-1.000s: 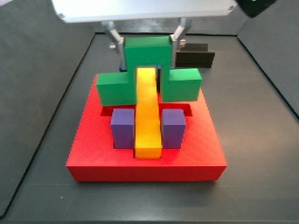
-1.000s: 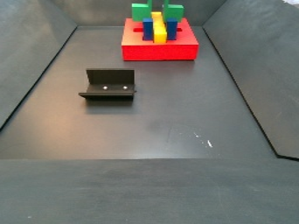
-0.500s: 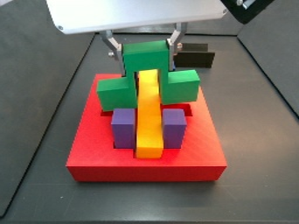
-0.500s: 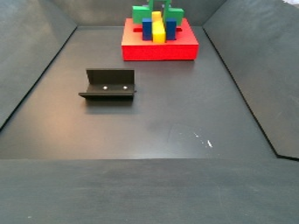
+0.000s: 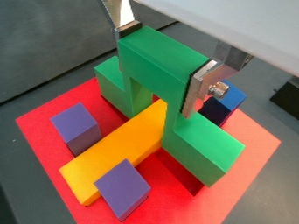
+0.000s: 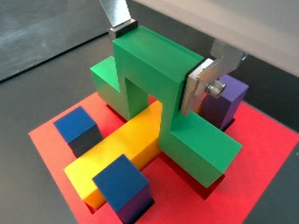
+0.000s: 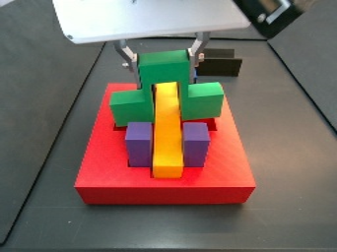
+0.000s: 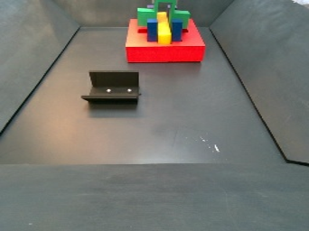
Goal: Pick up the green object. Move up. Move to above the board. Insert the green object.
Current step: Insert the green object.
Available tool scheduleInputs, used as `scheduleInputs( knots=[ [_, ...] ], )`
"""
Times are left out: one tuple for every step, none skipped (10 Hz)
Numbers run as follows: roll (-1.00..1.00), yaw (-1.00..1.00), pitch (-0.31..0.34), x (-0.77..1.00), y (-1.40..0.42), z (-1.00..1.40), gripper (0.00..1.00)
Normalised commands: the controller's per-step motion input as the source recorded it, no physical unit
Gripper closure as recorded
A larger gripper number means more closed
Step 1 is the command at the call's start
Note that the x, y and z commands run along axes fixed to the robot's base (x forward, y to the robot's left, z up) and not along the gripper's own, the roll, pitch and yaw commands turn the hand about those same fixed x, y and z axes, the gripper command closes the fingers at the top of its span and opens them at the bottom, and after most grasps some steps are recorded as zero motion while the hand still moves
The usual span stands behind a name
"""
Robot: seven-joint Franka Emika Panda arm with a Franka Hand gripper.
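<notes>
The green object (image 5: 163, 70) is a bright green arch. It straddles the long yellow bar (image 5: 117, 153) on the red board (image 5: 41, 118), with its side legs low at the board's surface. It also shows in both side views (image 7: 165, 84) (image 8: 161, 13). My gripper (image 5: 159, 52) is shut on the green object's taller middle block, with one silver finger (image 5: 201, 87) flat on each side. In a wrist view (image 6: 162, 54) the grip looks the same. Purple-blue blocks (image 6: 82, 131) stand beside the bar. The board is at the far end of the floor (image 8: 164, 50).
The fixture (image 8: 111, 88) stands on the dark floor well in front of the board. In one side view it shows behind the board. Dark walls ring the floor.
The gripper has come down with the green object, whose legs now sit lower over the yellow bar. The board and fixture have not moved.
</notes>
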Motion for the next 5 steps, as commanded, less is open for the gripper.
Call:
scheduleInputs(
  knots=[
    [0.13, -0.13, -0.014, 0.00, -0.03, -0.11, 1.00],
    [0.10, -0.02, -0.021, 0.00, -0.06, -0.12, 1.00],
    [0.09, 0.00, -0.024, 0.00, -0.07, -0.14, 1.00],
    [0.09, -0.01, -0.026, 0.00, -0.10, -0.18, 1.00],
    [0.09, 0.00, -0.036, 0.02, -0.08, -0.23, 1.00]
  ],
)
